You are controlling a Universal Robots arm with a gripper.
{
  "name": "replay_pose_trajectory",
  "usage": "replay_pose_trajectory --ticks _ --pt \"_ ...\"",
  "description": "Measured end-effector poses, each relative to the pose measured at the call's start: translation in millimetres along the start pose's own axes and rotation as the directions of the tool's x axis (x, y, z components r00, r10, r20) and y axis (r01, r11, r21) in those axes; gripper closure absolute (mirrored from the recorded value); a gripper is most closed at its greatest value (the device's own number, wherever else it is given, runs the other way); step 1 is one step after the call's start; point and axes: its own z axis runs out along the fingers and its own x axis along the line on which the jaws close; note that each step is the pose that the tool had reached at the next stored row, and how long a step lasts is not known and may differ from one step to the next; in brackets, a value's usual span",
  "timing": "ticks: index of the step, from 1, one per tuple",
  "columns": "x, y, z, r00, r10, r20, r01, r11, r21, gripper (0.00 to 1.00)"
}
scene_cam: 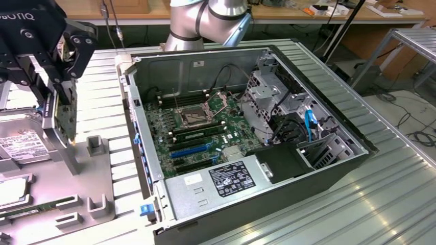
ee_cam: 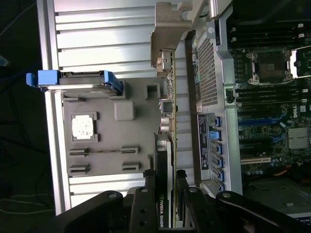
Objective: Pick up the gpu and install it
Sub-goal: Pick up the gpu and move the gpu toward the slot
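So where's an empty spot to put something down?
The ribbed metal table is bare on the exterior view's right of the computer case, and in a narrow strip between case and gray tray. Crowded: the tray, by the tool holding the gpu, and inside the case.

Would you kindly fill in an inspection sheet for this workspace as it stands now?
Surface: ribbed metal table carrying a grey parts tray and an open computer case.
Job's things: the gpu is held edge-on over the tray, outside the case.
Clutter: hard drive and memory stick on the tray.
Grippers: gripper partly open, holding the gpu.
Cables: blue cable inside the case; loose cables on the floor at the exterior view's right.
Surroundings: wooden bench behind.
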Motion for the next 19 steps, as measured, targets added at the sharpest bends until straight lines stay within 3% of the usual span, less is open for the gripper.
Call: replay_pose_trajectory --ticks 19 --pt "-13.3 1.0 0.3 1.0000 0.000 -0.0001 0.000 1.0000 0.0001 0.73"
